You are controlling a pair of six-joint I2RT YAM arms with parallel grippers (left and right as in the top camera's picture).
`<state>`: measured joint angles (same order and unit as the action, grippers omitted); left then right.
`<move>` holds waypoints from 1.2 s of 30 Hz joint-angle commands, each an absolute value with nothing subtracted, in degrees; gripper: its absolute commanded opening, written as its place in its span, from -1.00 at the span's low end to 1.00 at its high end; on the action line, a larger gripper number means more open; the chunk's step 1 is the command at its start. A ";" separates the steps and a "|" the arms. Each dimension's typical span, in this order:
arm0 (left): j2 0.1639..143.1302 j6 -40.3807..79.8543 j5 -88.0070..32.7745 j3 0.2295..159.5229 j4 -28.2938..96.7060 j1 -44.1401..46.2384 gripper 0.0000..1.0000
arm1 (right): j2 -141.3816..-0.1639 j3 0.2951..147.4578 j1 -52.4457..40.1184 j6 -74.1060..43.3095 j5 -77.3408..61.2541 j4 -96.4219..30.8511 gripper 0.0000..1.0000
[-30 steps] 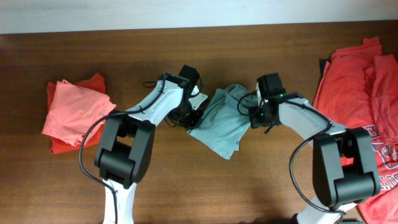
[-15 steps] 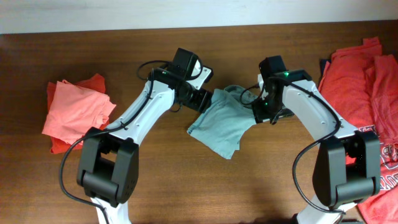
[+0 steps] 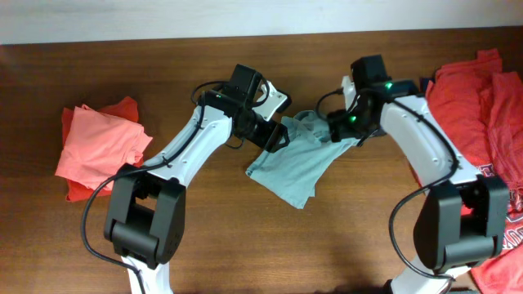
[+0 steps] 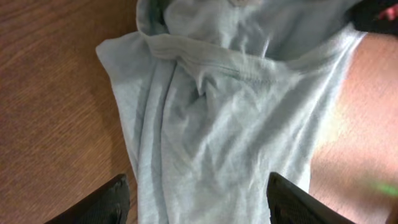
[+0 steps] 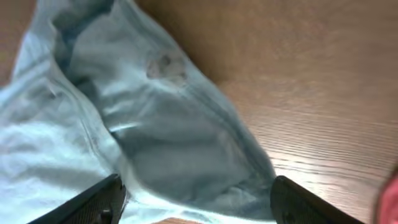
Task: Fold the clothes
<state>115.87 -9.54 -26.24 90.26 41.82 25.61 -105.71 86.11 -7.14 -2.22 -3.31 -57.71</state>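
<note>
well, from overhead i see the grey-blue shirt (image 3: 298, 167) lying crumpled on the table (image 3: 122, 57) between my two arms. the left gripper (image 3: 274, 135) is at one upper edge of it and the right gripper (image 3: 339, 126) at the opposite upper corner. from up there i cannot judge how the jaws stand, since the black heads merge with their shadows. the wrist views settle it. in the left wrist view both fingers (image 4: 106, 202) sit at the bottom corners, spread wide with nothing pinched. the shirt lies just ahead of and beneath them, its collar seam running across beyond the tips, with bare wood to either side. in the right wrist view the fingers (image 5: 93, 202) are likewise spread wide and empty. the shirt's neck opening and folded edge lie ahead of them, with bare wood past the far finger. whether either gripper touches the cloth i cannot tell. only the overhead shows the rest. a salmon-pink shirt (image 3: 94, 143) lies on an orange shirt (image 3: 127, 110), well out beyond the left gripper. a heap of red shirts (image 3: 466, 98) lies well beyond the right gripper, with a red lettered shirt (image 3: 498, 220) back beside that arm's base.
</note>
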 commanded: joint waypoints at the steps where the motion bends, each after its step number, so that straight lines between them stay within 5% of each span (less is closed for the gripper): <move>1: 116.68 -13.74 -27.68 90.15 43.11 25.78 0.42 | -105.21 88.99 -5.08 -9.34 -2.09 -62.92 0.59; 4: 117.08 -16.60 -27.66 90.11 43.11 25.78 0.43 | -104.92 89.67 -1.32 -6.63 -8.84 -58.61 0.75; 27: 117.21 -16.56 -27.66 90.11 43.31 25.78 0.43 | -104.92 92.05 5.06 22.00 -53.34 -58.54 0.91; 30: 117.21 -16.56 -27.66 90.11 43.31 25.78 0.43 | -104.92 92.75 8.82 8.38 -51.27 -54.13 0.91; 36: 117.21 -16.56 -28.03 90.11 40.66 25.85 0.44 | -104.95 92.27 13.26 4.01 -35.16 -67.31 0.93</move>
<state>116.40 -15.46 -26.61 90.26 41.95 25.61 -105.71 92.09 12.16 7.75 -43.94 -62.35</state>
